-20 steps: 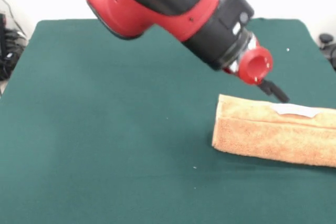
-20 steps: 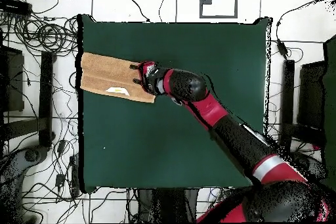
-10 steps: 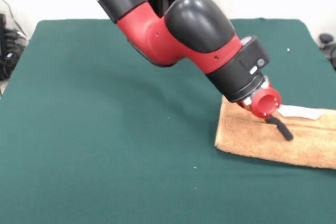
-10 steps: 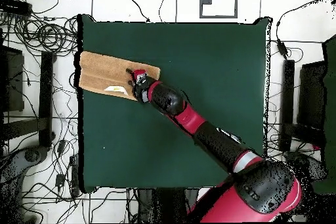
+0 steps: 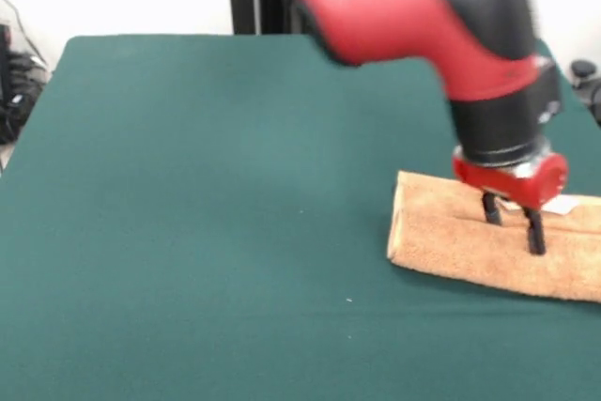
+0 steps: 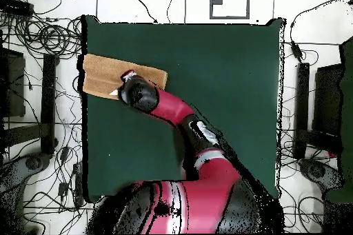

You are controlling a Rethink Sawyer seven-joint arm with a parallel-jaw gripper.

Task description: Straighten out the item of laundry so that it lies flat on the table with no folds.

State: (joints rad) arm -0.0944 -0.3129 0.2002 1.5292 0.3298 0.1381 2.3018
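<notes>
The table [image 5: 188, 232] spreads wide in dark green cloth, mostly bare; the arm [image 5: 423, 16] reaches down over its right side in the front view, wrist pointing down at a slight tilt; the towel [image 5: 470, 241] lies folded into a long strip at that right edge, running out of the picture; the gripper [image 5: 513, 223] stands on the towel's upper face, its two black fingers [image 5: 536, 232] apart with tips pressed into the cloth, towel lying under and between them; a small white tag [image 5: 562, 205] shows just beside the wrist.
</notes>
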